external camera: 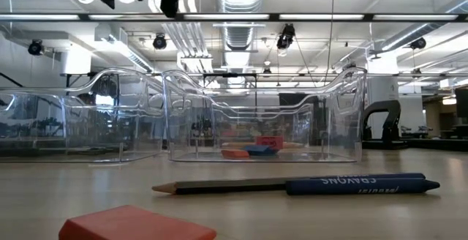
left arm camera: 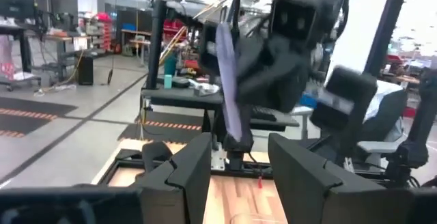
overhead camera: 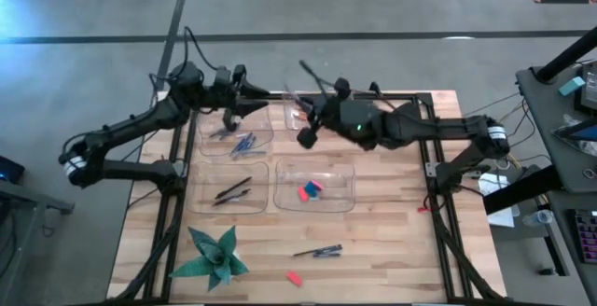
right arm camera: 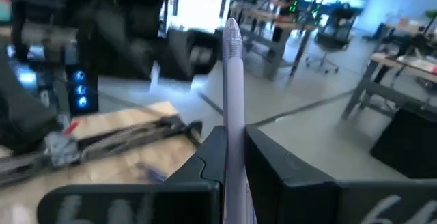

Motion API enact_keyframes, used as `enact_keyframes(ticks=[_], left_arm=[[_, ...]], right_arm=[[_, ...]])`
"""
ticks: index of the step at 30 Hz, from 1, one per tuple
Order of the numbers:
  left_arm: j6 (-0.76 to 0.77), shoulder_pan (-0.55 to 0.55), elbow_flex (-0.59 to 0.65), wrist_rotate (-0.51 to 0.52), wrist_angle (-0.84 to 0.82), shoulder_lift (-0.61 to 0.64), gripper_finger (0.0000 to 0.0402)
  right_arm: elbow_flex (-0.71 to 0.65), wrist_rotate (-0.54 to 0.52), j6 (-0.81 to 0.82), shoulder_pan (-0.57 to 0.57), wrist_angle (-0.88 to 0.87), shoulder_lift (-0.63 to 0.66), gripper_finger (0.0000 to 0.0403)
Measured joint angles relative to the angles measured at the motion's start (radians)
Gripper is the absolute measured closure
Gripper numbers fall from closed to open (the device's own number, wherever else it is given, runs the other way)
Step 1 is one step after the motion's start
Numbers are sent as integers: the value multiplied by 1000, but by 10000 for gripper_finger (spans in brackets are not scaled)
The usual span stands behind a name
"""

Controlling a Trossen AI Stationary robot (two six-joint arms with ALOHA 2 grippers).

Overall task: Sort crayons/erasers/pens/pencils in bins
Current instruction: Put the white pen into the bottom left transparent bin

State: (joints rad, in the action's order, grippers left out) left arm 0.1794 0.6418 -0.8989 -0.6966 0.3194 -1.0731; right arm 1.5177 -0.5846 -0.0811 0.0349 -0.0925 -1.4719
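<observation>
My right gripper (overhead camera: 322, 101) hovers over the far-right bin (overhead camera: 297, 119) and is shut on a grey pen (overhead camera: 308, 71), which sticks out toward the table's far side. My left gripper (overhead camera: 254, 96) is open above the far-left bin (overhead camera: 233, 131), which holds blue crayons (overhead camera: 244, 143). The left wrist view looks past the open left gripper (left arm camera: 239, 176) at the right gripper and the pen (left arm camera: 229, 87). Dark pens (overhead camera: 233, 191) lie in the near-left bin. Pink and blue erasers (overhead camera: 311, 189) lie in the near-right bin (external camera: 263, 115). My right gripper (right arm camera: 234, 176) pinches the grey pen's shaft (right arm camera: 234, 149) between its two fingers. The pen lies along the fingers, and its long free end (right arm camera: 232, 39) reaches out past the tips. It is lifted clear of the table. The gripper hides its other end.
On the near part of the table lie a pencil (external camera: 219, 186) side by side with a blue crayon (external camera: 358, 185), a red eraser (overhead camera: 294, 278) and a green leafy plant (overhead camera: 213, 255). The two grippers are close together over the far bins.
</observation>
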Motion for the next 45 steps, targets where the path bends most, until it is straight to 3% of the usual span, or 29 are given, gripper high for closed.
enact_keyframes(ticks=[5, 12, 20, 26, 45], left_arm=[[116, 0, 0, 71, 195, -67, 269], [149, -3, -3, 71, 361, -139, 269], [146, -3, -3, 66, 365, -151, 269], [148, -26, -3, -9, 397, -149, 269], [155, -42, 10, -5, 396, -133, 269]], right_arm=[[0, 164, -17, 76, 32, 24, 374], [0, 341, -43, 143, 31, 23, 374], [0, 370, -77, 154, 38, 21, 374], [0, 404, -77, 154, 80, 1, 374], [0, 428, -91, 154, 134, -12, 374]])
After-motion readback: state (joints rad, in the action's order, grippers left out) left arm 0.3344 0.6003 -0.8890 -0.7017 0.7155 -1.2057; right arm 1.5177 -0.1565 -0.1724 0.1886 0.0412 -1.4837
